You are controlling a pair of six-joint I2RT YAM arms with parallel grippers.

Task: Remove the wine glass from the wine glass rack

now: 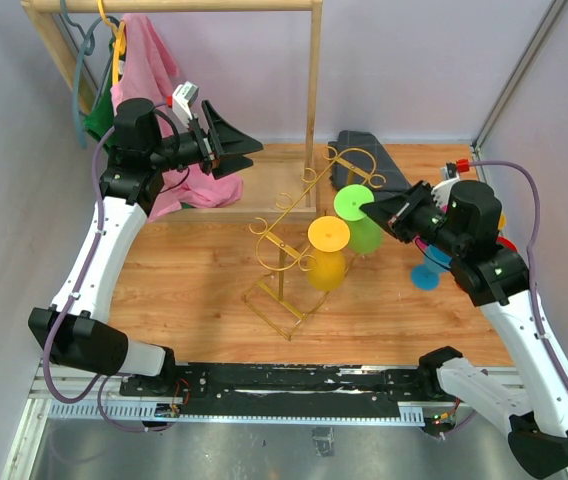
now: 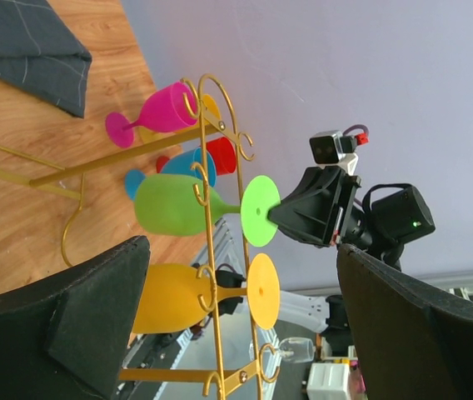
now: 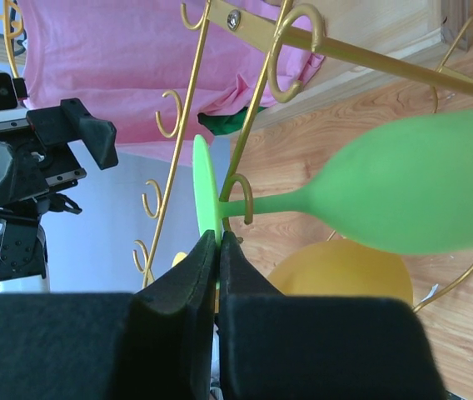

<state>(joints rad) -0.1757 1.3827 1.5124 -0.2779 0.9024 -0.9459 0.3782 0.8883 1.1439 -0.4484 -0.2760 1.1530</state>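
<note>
the right gripper [image 3: 217, 242] is clenched on the foot disc rim of the green wine glass [image 3: 420, 192]. the glass hangs by its stem in a wine glass rack [image 3: 361, 52] hook. the left gripper [image 1: 240, 152] is released, well apart.

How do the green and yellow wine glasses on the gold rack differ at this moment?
The green wine glass has its foot disc pinched between the shut fingers of the right end effector; the yellow wine glass is untouched. The green wine glass hangs farther from the arms' bases, the yellow wine glass nearer them. Both hang upside down by their stems from hooks of the wine glass rack and have the same shape.
</note>
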